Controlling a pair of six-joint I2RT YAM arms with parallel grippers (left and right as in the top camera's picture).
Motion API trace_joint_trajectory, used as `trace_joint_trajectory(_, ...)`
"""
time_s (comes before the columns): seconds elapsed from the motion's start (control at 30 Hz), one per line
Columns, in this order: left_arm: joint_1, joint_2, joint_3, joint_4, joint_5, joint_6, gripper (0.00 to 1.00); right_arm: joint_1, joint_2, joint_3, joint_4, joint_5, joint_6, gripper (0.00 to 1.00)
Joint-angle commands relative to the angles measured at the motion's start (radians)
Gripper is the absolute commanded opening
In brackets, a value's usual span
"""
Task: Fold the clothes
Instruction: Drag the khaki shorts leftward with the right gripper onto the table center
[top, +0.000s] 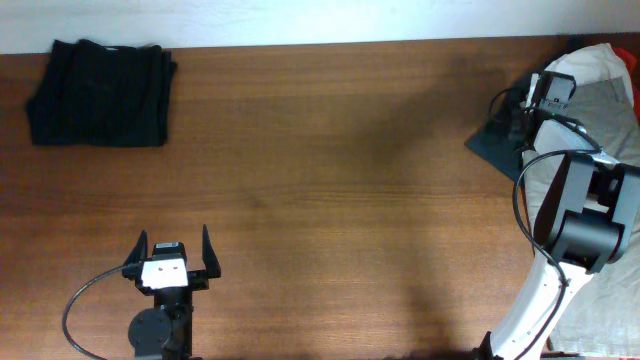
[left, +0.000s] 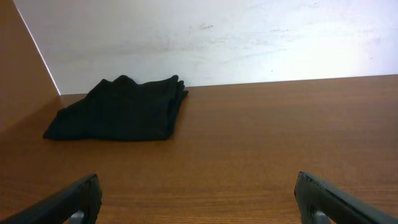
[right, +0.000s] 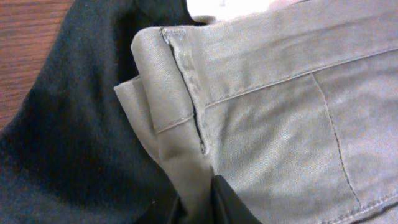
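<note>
We judged the khaki trousers (right: 280, 124) to be the piece in hand. They lay in the heap of unfolded clothes at the far right edge of the table (top: 340, 180), partly over a dark garment (right: 74, 124) and beside a white cloth (top: 590, 65). The trousers were a tight woven twill, matte, with a doubled waistband, raised rows of stitching and a patch pocket sewn flat. We expected them to be light and limp but firmer than the knit below, holding a crease along the seams and sagging elsewhere. The stitched waistband corner, thick and unlikely to slip, looked like the best place to take hold. A pinch in the open cloth would probably have gathered only one layer.

The right gripper (right: 205, 208) was down on that waistband fold, its dark fingertip (right: 233, 202) pressed against the cloth. We could not tell whether the jaws were closed on it. The left gripper (top: 172, 248) sat at the near left, jaws spread wide and holding nothing.

At the far left lay a black garment (top: 100, 92), already folded into a soft rectangle, dull and slightly rumpled at its edges. The wooden tabletop was smooth and would have let cloth slide.
</note>
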Motion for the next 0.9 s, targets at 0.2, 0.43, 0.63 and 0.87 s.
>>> trace_joint_trajectory(0.2,-0.003,-0.003,-0.006,0.000,0.010,0.009,0.99,-0.003,-0.085,-0.002,-0.019,0.024,0.058,0.04)
trace_joint_trajectory(0.43,-0.003,-0.003,-0.006,0.000,0.011,0.009,0.99,-0.003,-0.242,-0.002,-0.027,0.024,0.072,0.04)
trace_joint_trajectory(0.63,-0.003,-0.003,-0.006,0.000,0.011,0.009,0.99,0.092,-0.475,-0.002,-0.069,-0.082,0.144,0.04)
trace_joint_trajectory(0.87,-0.003,-0.003,-0.006,0.000,0.010,0.009,0.99,0.570,-0.477,-0.003,-0.097,-0.414,0.397,0.04)
